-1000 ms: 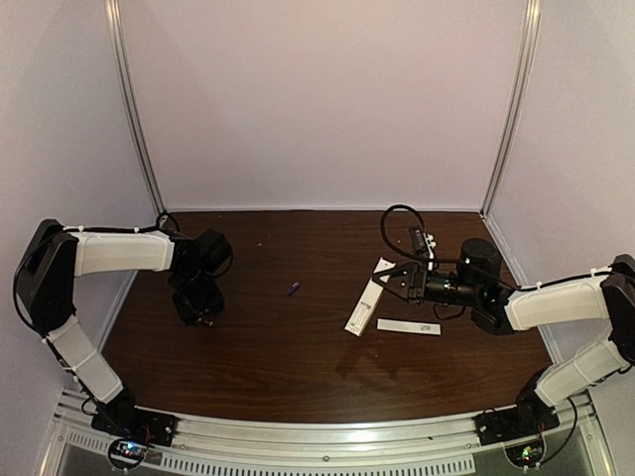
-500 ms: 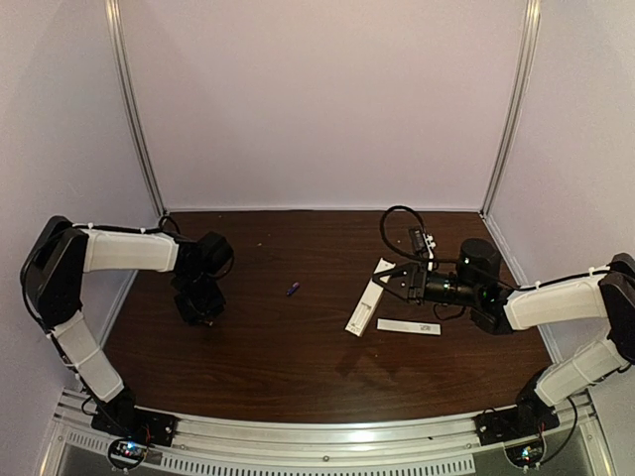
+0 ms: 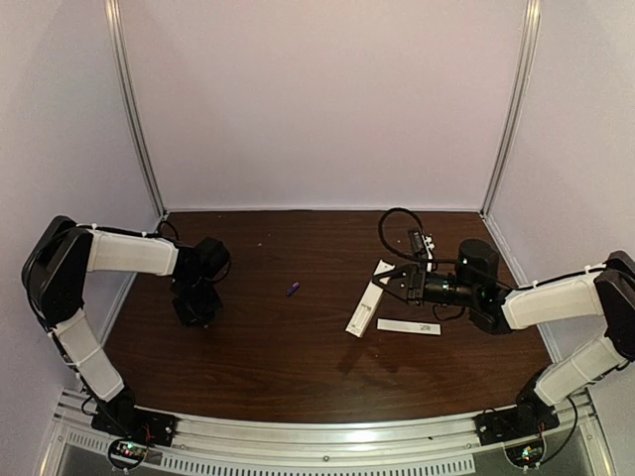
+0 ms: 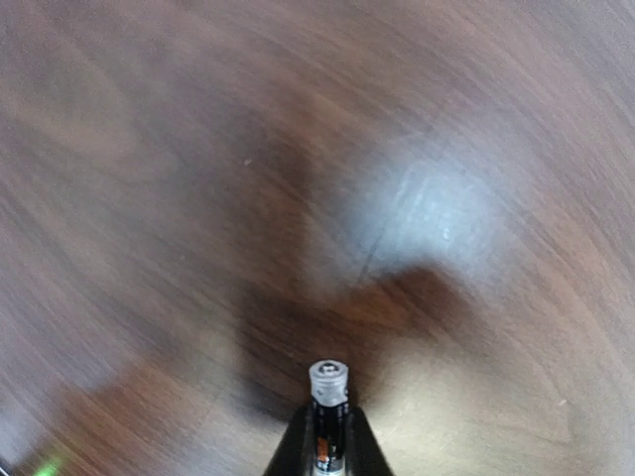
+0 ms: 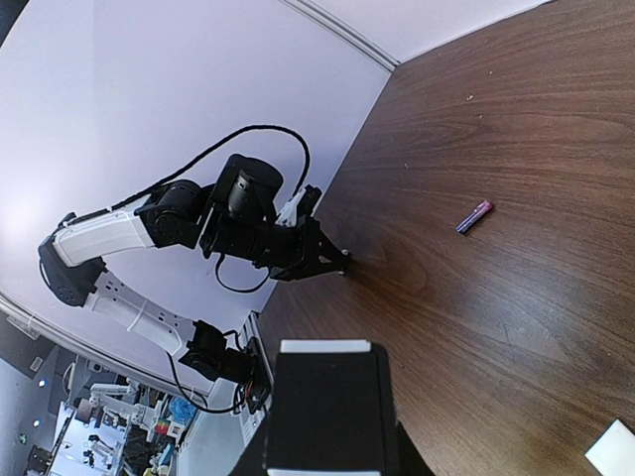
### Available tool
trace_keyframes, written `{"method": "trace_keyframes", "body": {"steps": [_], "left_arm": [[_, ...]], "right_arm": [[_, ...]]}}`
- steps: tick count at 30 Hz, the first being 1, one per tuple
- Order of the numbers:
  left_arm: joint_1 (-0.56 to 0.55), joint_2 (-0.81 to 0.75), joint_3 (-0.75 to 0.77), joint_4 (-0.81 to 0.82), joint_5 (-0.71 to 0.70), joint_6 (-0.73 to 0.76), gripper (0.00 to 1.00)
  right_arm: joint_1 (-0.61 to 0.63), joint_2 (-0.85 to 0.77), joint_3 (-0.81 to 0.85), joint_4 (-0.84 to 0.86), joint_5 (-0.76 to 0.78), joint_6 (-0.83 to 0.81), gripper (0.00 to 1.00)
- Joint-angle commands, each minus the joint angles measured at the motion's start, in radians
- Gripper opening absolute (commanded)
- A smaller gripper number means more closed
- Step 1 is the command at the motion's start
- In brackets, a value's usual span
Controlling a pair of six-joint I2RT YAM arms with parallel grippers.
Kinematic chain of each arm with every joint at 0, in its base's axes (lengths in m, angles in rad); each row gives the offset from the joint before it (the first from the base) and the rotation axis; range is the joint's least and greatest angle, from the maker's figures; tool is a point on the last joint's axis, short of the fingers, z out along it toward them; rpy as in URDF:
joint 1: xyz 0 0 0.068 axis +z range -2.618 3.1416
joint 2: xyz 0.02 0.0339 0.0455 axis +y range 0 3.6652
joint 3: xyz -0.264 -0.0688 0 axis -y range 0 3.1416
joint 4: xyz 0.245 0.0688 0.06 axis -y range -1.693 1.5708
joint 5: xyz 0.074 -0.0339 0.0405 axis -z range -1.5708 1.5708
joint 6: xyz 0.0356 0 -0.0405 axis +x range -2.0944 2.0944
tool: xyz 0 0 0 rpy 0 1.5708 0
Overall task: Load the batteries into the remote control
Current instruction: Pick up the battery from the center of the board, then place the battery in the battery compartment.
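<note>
My left gripper (image 3: 197, 309) points down at the table's left side and is shut on the dark battery with a pale end (image 4: 328, 397), which stands upright between the fingers just above the wood. The bluish-purple battery (image 3: 294, 289) lies loose mid-table and also shows in the right wrist view (image 5: 474, 216). My right gripper (image 3: 392, 280) is shut on the far end of the white remote control (image 3: 363, 309), which slants down towards the table. In the right wrist view the remote (image 5: 330, 392) shows a dark face with white edges between the fingers.
A thin flat white strip (image 3: 409, 325) lies just right of the remote's near end; its corner shows in the right wrist view (image 5: 615, 451). A black cable (image 3: 397, 223) loops behind the right wrist. Pale walls close the table on three sides.
The left arm has shifted a little, its wrist settling slightly lower and nearer, and its gripper has closed on the dark battery. The right arm and the remote have barely moved.
</note>
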Motion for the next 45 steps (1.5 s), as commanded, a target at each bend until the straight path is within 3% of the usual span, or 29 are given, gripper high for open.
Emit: {"method": "trace_keyframes", "body": {"steps": [1,6,10,13,16,20,25,32,37,45], "left_arm": [[0.008,0.016,-0.013,0.064,0.000,0.093,0.00],[-0.023,-0.024,0.029,0.090,-0.004,0.224,0.00],[-0.124,-0.134,0.073,0.158,-0.028,0.402,0.00],[-0.224,-0.279,0.023,0.349,0.036,0.562,0.00],[-0.269,-0.434,-0.106,0.681,0.235,0.688,0.01],[-0.303,-0.537,-0.277,0.987,0.359,0.734,0.04],[-0.439,-0.493,-0.300,1.134,0.332,0.828,0.03],[-0.576,-0.299,-0.230,1.236,0.332,0.921,0.03],[-0.627,-0.172,-0.172,1.260,0.355,0.932,0.03],[-0.634,-0.099,-0.136,1.245,0.337,0.967,0.03]], "right_arm": [[-0.005,0.012,-0.005,0.038,-0.008,0.002,0.00],[-0.003,0.033,-0.009,0.048,-0.005,0.037,0.00],[0.010,0.051,-0.010,0.065,0.011,0.090,0.00],[0.031,0.060,0.015,0.018,0.041,0.103,0.00],[0.047,0.062,0.045,-0.044,0.071,0.118,0.00],[0.069,0.043,0.069,-0.124,0.120,0.125,0.00],[0.103,0.032,0.094,-0.201,0.168,0.137,0.00],[0.136,0.028,0.093,-0.251,0.220,0.170,0.00],[0.142,0.031,0.070,-0.207,0.212,0.216,0.00],[0.146,-0.001,0.060,-0.197,0.191,0.225,0.00]]}}
